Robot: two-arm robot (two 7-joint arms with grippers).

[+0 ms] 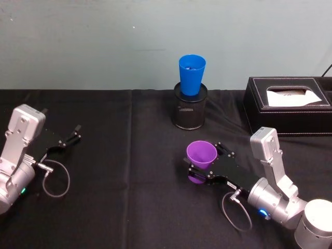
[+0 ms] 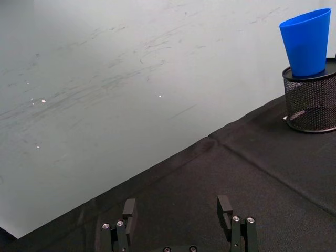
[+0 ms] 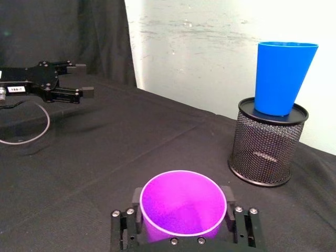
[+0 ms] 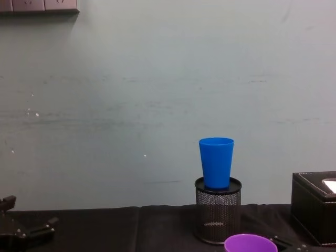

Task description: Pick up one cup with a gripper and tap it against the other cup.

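R gripper (image 1: 205, 156) closing on purple cup (image 3: 182, 210)

We see one finger on each side of the cup, just under the rim. It's upright, mouth up, at the front-right of the table (image 1: 129, 207). Beyond it, well apart, the blue cup (image 1: 191, 74) sits upright in the top of a mesh holder (image 1: 190, 111). A tissue box (image 1: 288, 106) is at back right. L gripper (image 1: 70, 137) rests far left w/ fingers wide apart.
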